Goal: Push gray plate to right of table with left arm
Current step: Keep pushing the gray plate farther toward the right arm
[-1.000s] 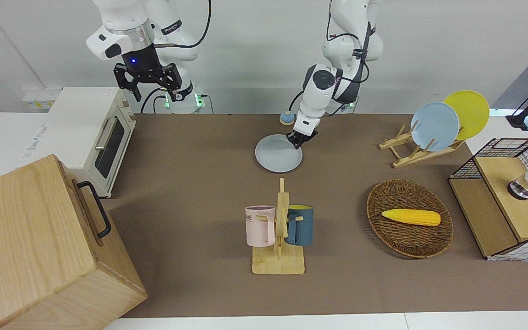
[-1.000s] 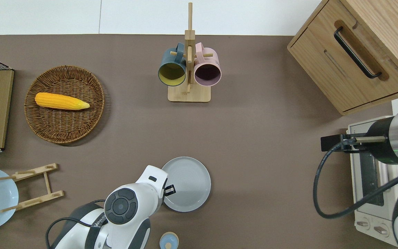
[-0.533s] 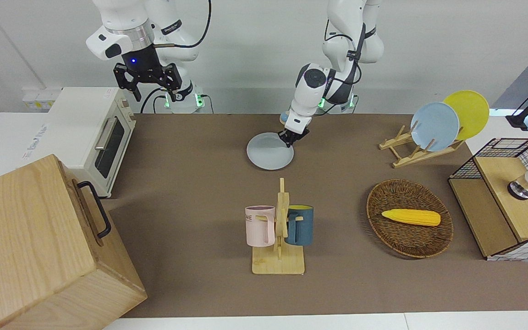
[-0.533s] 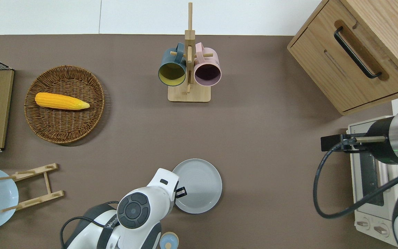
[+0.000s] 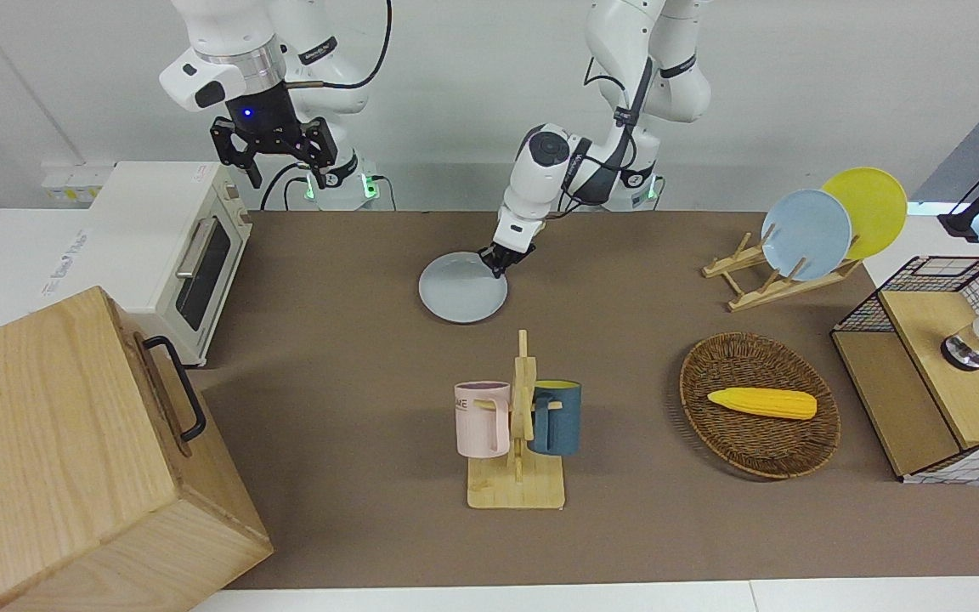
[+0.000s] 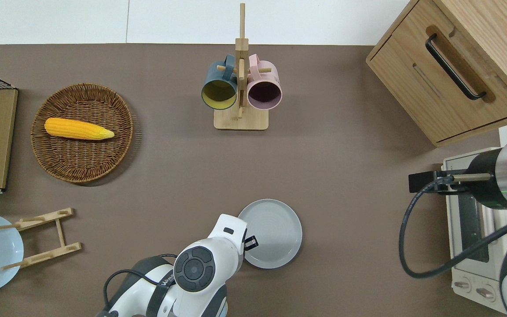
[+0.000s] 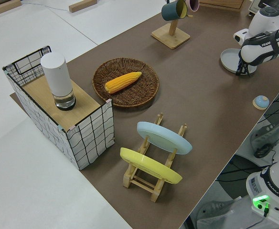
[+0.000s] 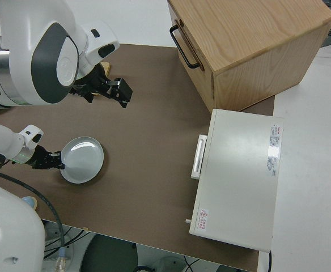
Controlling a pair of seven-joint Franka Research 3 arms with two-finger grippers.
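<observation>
Gray plate point(image 6: 273, 232) lies flat on the table point(image 6: 346, 145), the left gripper point(image 6: 250, 242) touching its rim on the left arm's side, finger state unclear, so the push runs toward the right arm's end.

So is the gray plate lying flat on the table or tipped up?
Flat. The gray plate looks level on the table in every view, with the left gripper at its rim.

I see the gray plate point(image 6: 273, 231) flat on the table point(image 6: 346, 145), at about 6 o'clock from the mug rack point(image 6: 240, 88). My left gripper point(image 6: 250, 242) sits at the plate's 8 o'clock rim, touching it. The basket point(image 6: 123, 132) holds corn point(image 6: 78, 129).
</observation>
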